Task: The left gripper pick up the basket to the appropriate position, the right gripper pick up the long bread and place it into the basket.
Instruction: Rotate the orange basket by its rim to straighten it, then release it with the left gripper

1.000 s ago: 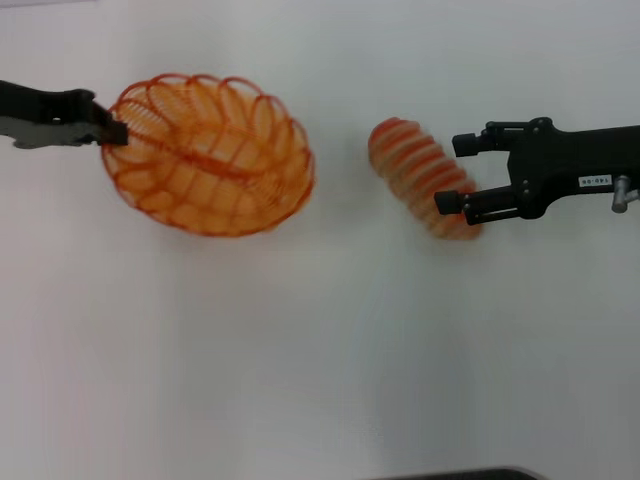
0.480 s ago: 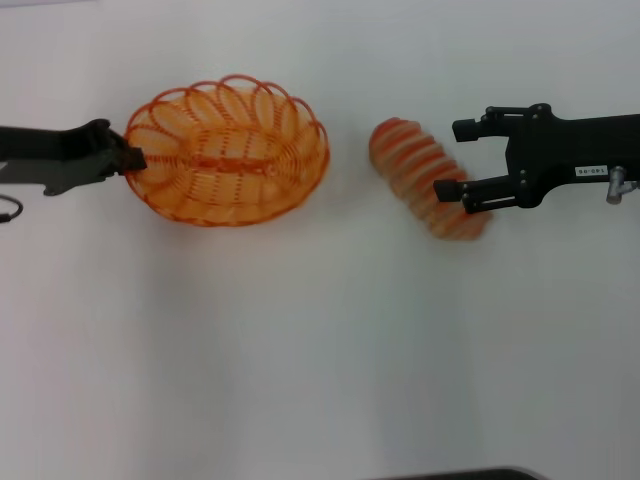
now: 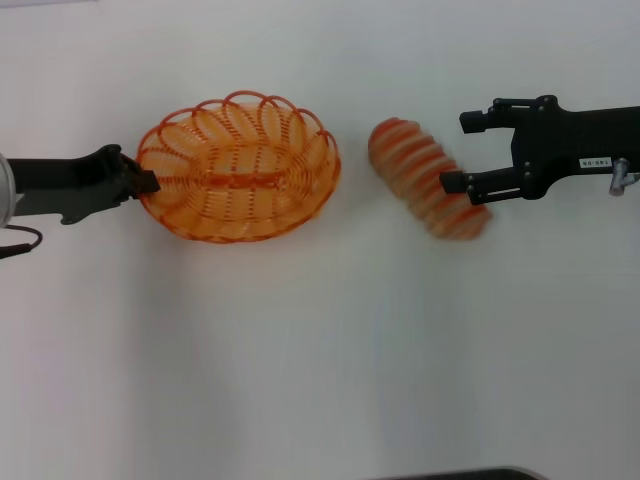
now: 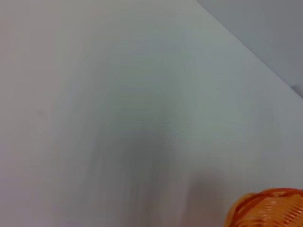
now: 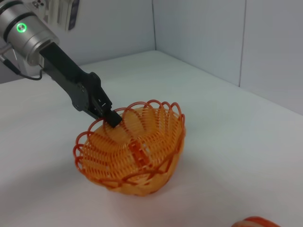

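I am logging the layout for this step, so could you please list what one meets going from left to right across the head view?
left gripper → basket → long bread → right gripper

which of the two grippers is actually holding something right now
The left gripper: it is shut on the basket rim. The right gripper is open, its fingers above and beside the long bread.

The basket (image 3: pixel 238 168) lies left of the long bread (image 3: pixel 425 178) on the table (image 3: pixel 320 350).
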`<state>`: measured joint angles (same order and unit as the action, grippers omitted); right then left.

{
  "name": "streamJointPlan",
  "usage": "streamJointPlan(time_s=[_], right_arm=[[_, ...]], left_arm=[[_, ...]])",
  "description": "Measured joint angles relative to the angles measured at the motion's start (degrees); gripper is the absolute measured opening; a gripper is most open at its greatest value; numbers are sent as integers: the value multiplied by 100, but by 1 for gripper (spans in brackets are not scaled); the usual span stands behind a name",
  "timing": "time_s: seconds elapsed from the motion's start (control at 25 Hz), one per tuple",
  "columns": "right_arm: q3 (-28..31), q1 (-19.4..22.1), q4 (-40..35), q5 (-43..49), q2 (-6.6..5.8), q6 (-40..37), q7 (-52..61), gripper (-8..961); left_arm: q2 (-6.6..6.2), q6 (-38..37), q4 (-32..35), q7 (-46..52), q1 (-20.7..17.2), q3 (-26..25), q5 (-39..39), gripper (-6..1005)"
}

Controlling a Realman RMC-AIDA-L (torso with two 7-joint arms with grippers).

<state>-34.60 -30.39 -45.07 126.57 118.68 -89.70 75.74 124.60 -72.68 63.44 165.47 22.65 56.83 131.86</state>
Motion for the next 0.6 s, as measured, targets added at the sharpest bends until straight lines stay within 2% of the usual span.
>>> streamJointPlan(time_s=[0.16,0.6], right_arm=[[-3,-2,-2,6,-2,8,-29,896],[-7,-2,16,16,-3,75,-70,895]], left_arm=[[2,137,-2,47,-71,202,-87,69],[3,150,50,134,-134,304,-92,69]])
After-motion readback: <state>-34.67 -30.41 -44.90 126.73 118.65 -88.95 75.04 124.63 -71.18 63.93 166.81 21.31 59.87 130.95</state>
